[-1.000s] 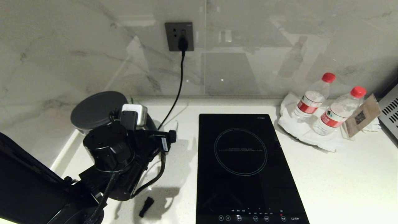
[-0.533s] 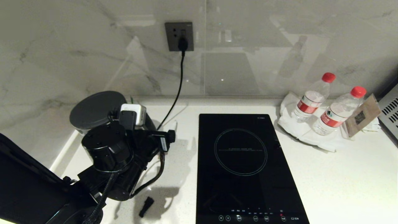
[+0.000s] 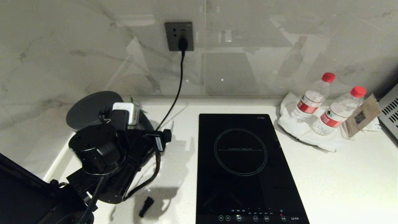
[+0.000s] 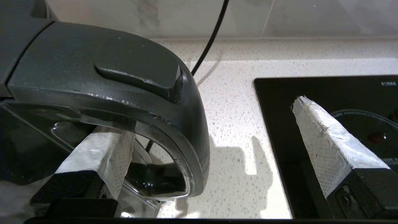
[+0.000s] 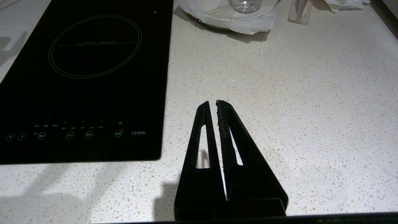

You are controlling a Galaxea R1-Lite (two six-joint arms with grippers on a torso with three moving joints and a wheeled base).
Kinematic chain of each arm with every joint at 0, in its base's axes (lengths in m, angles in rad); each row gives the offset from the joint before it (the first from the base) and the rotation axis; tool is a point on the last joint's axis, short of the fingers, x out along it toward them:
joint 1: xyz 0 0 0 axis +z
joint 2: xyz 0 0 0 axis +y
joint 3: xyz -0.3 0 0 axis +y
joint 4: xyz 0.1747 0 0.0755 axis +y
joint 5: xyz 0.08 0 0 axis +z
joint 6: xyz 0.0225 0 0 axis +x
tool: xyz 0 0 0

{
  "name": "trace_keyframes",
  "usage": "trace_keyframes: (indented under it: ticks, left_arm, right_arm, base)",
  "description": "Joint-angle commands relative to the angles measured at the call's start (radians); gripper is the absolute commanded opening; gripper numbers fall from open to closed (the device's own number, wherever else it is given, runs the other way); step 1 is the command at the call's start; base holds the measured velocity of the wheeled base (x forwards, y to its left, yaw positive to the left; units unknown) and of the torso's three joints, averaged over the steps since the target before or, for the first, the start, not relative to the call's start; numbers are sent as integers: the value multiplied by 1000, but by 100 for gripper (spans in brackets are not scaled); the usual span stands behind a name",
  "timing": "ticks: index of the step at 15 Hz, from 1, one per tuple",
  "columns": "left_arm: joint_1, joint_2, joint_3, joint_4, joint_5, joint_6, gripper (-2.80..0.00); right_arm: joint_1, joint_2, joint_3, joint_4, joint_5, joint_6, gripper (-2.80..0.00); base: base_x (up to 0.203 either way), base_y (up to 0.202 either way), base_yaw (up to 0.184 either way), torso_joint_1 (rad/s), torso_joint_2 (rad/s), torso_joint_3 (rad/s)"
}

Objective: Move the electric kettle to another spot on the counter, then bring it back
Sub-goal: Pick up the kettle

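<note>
On white counter (image 3: pixel 342 174), left gripper (image 4: pixel 205 137) fingers spread astride electric kettle (image 3: pixel 90 109) handle.

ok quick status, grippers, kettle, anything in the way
Left gripper open, straddling the kettle handle, no squeeze yet. Right gripper shut, idle over counter. Kettle at back left; power cord runs beside it.

My taped pads (image 4: pixel 323 140) looked rough and woven, like white cloth tape. The electric kettle (image 4: pixel 102 81) handle was matt, grainy black plastic (a bit scuffed). The counter (image 4: pixel 236 124) was speckled stone, and the induction hob (image 3: pixel 245 165) was glossy black glass.
</note>
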Motion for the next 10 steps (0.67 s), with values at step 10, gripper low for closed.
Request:
trace_keyframes:
  ticks: [10]
  left_arm:
    - [0, -3, 6, -9, 4, 0, 0]
  right_arm:
    - [0, 0, 0, 1, 0, 0, -280]
  base:
    - [0, 0, 0, 0, 0, 0]
